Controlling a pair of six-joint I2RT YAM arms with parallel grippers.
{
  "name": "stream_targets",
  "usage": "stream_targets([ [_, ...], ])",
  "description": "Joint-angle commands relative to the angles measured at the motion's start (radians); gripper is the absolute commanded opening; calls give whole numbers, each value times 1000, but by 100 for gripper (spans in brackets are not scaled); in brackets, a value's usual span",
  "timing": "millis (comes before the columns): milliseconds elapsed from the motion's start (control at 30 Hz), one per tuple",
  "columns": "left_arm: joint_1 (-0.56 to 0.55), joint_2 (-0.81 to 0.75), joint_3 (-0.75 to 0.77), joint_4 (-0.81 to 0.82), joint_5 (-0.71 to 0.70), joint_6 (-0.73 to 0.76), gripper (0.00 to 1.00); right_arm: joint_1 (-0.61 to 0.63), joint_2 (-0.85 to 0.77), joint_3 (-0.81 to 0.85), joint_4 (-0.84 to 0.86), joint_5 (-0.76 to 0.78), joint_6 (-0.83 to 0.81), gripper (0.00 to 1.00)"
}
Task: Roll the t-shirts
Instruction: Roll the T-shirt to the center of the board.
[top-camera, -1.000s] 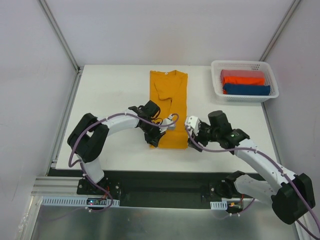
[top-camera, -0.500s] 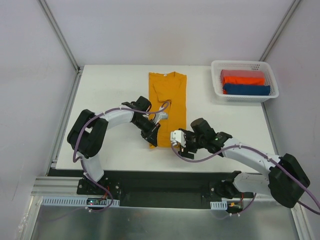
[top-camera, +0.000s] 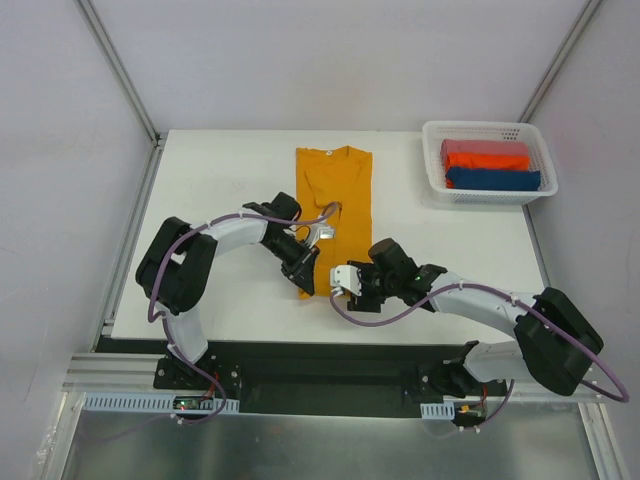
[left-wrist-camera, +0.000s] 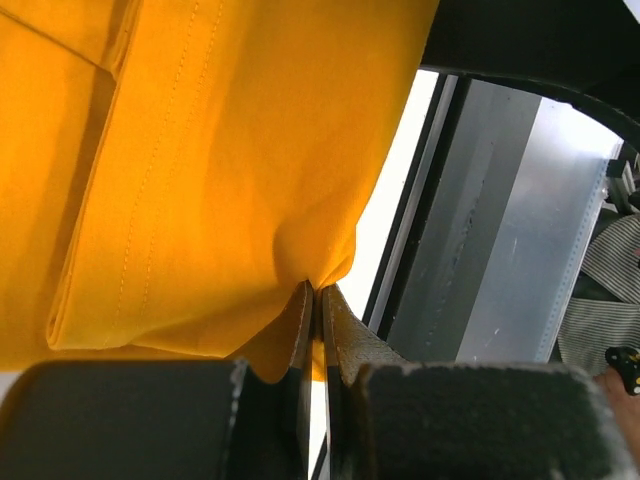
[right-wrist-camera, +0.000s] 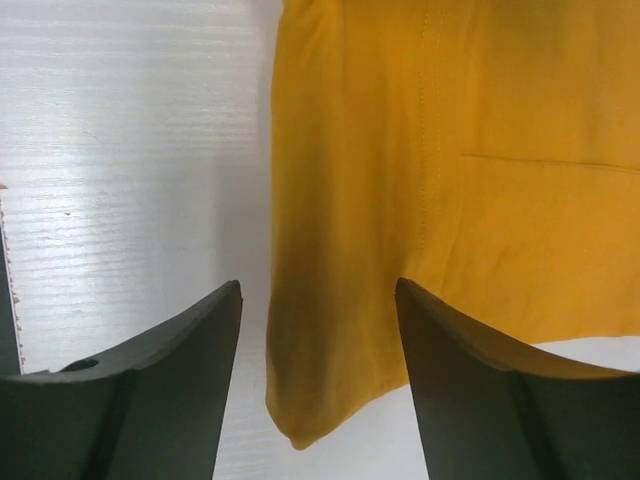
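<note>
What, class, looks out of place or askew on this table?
Nothing is spilled or damaged. Only the mustard t-shirt puckers at its near hem, where the left pincer pinches it; the rest lies flat.

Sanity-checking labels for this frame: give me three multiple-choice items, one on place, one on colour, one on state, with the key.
1. Where does the basket stand on the table?
A. far right corner
B. near left corner
C. centre

2. What colour is the shirt lying on the table?
A. green
B. mustard-orange
C. white

3. What is the left end effector doing?
A. open above bare table
B. holding the basket
C. shut on the shirt's near edge

Key:
1 A: the top view shows it at the far right corner.
2 B: every view shows mustard-orange cloth.
3 C: the left wrist view shows it pinched shut on a fold of cloth.
</note>
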Motion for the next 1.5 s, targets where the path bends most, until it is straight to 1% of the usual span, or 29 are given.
stream_targets([
  [0,28,-4,40,-49,76,40,0,17,14,27,26,20,-59,63],
  [67,32,-7,47,-52,84,44,0,23,34,26,29,59,-79,56],
  [133,38,-8,54,-53,91,43,0,26,42,15,35,83,-113,52],
  [167,43,-8,54,-52,97,40,0,26,45,6,37,88,-136,47],
  [200,45,-8,57,-50,101,38,0,26,45,6,39,91,-139,46],
  [300,49,-17,51,-53,102,40,0,26,45,21,16,80,-124,33],
  [333,51,-25,43,-56,105,44,0,24,45,30,0,68,-116,26],
  [433,57,-24,52,-96,128,69,0,6,39,90,-116,-25,-87,23],
  [467,57,-19,58,-136,133,75,0,-5,43,111,-204,-56,-85,22],
  [500,57,-16,69,-154,140,92,0,-12,64,160,-251,-110,-81,21],
  [567,58,4,81,-203,145,101,0,-44,86,199,-366,-157,-76,17],
  [700,81,47,135,-262,208,81,0,-95,144,276,-501,-275,-90,13],
  [767,94,82,156,-289,260,69,0,-115,170,309,-552,-299,-88,12],
  [833,97,96,179,-317,275,57,0,-127,181,325,-576,-329,-74,11],
  [900,98,92,184,-314,251,46,10,-137,177,328,-586,-339,-70,11],
  [967,104,67,179,-296,184,29,14,-137,170,326,-586,-337,-65,11],
  [1000,118,52,154,-235,152,-7,25,-140,170,328,-584,-336,-64,11],
  [1033,127,-5,132,-198,124,-18,31,-140,172,331,-586,-336,-62,11],
  [1067,132,-45,103,-146,45,-29,36,-143,175,331,-587,-336,-59,11],
  [1100,138,-95,28,-94,3,-26,43,-143,175,336,-586,-336,-58,11],
  [1133,137,-200,-13,12,-32,-12,46,-143,178,337,-587,-334,-56,11],
  [1167,137,-253,-56,60,-110,1,48,-149,181,339,-586,-332,-51,11],
  [1200,134,-302,-133,100,-141,33,51,-149,187,343,-590,-334,-48,11],
  [1233,126,-382,-165,168,-180,43,58,-150,193,346,-592,-334,-47,11],
  [1333,91,-489,-262,216,-258,119,59,-158,215,360,-604,-339,-36,11],
  [1367,80,-520,-288,277,-278,135,59,-161,221,362,-606,-340,-35,11],
  [1400,66,-556,-355,321,-310,153,59,-161,224,365,-609,-342,-35,11],
  [1433,49,-626,-389,360,-344,175,60,-163,229,369,-612,-342,-35,11],
  [1467,1,-657,-423,441,-369,199,62,-163,232,371,-613,-340,-35,11],
])
